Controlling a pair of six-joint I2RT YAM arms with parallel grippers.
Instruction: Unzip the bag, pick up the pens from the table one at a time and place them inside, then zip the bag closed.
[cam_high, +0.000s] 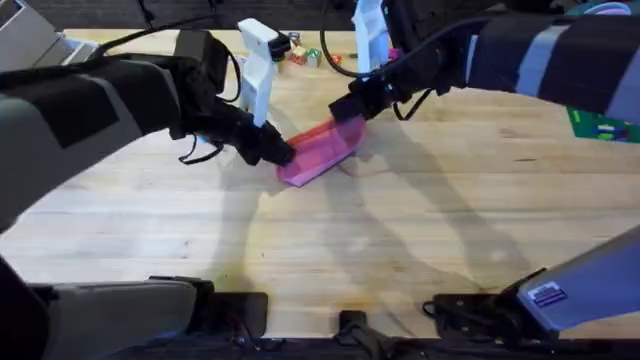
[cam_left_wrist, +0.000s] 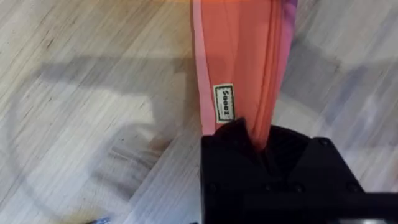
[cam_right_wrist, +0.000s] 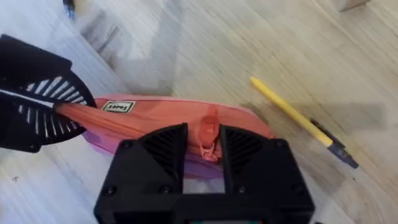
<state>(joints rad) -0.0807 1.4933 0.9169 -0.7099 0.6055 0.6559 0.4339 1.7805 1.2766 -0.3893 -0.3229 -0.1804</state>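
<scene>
Unzipping stage: the pink soft fabric zip pouch (cam_high: 322, 151) is being pinched at one end on the wood plank table (cam_high: 420, 240) by the left gripper (cam_left_wrist: 249, 138), the zipper pull (cam_right_wrist: 207, 134) apparently being clamped by the right gripper (cam_right_wrist: 203, 144); the yellow dark-tipped pen (cam_right_wrist: 303, 121) is lying alongside, not yet bagged.

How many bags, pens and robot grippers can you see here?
Bags: 1, the pink bag
Pens: 1, the yellow pen
Grippers: 2, the left gripper and the right gripper
Total: 4
</scene>
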